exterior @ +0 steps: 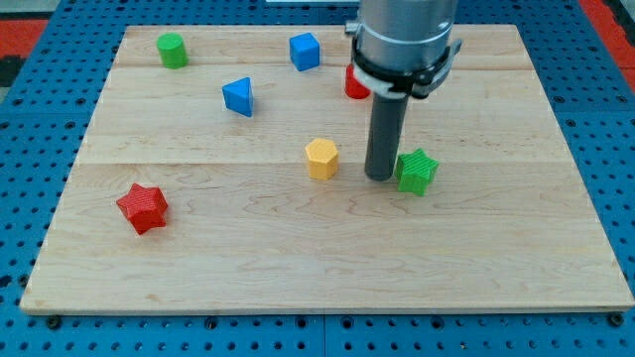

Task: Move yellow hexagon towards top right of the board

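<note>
A green cylinder (173, 50) sits near the counter's (298, 268) top left corner. A blue cube (305, 52), a blue triangle (238, 96), a red star (143, 207), a green star (418, 172) and a half-hidden red block (354, 83) lie apart.

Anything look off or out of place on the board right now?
Nothing damaged or off the board. One oddity: my tip sits right of the yellow hexagon, hard against the green star, the wrong side for pushing it top right. A red block is partly hidden behind the arm.
</note>
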### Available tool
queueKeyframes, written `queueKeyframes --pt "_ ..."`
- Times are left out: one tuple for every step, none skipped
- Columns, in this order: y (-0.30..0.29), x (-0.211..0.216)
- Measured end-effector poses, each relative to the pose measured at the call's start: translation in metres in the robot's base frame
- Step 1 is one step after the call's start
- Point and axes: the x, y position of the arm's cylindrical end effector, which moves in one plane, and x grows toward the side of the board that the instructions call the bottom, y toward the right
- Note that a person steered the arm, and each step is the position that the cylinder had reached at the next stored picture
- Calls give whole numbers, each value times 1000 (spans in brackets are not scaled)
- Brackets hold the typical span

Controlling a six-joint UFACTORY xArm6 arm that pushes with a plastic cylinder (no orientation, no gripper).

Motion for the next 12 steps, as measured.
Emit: queueKeyframes --pt "-44 19" --pt "-80 0" --pt "-115 6" --pt "-129 -11" --pt "-46 -26" --pt "28 -49" --pt "37 -56" --pt "25 -56" --pt "14 -61" --pt "72 -82" --pt "108 -91" --pt "105 -92"
